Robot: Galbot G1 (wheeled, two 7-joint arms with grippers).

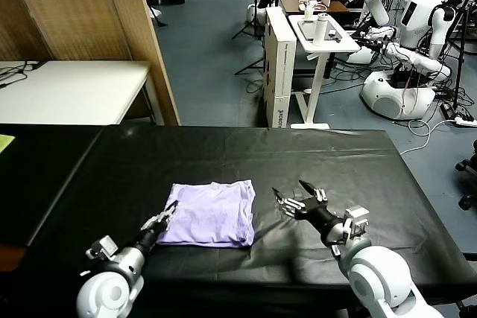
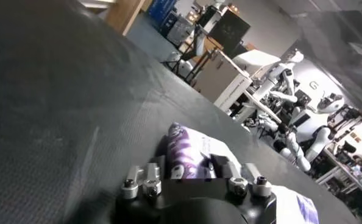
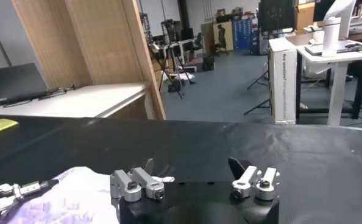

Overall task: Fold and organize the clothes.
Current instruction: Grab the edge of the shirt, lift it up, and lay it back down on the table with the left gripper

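Left claw (image 1: 168, 211): low over the black-covered table (image 1: 335, 161), tips at the near-left edge of the garment. The left wrist view shows lavender fabric between the fingers, but it is still closing, not yet gripping the cloth.

Right claw (image 1: 298, 197): fingers spread wide, holding nothing, hovering just beside the garment's right edge, not touching it.

The clothes: one light lavender thin-fabric T-shirt (image 1: 211, 212), lying flat near the table's front middle, between the two claws. It is already a compact, roughly square packet; no sleeves or collar show from the head view. Darker purple print (image 2: 182, 157) is visible in the left wrist view only, at the edge between the fingers.

Progress, judged: folding looks largely done, several layers stacked. Edges are somewhat uneven, and the near-right corner sags. Possibly one more fold or a tidy-up and final placement remain.

Orientation: packet slightly wider left-to-right than deep, so long axis runs across the table, skewed a little. Which end is the neck cannot be told.
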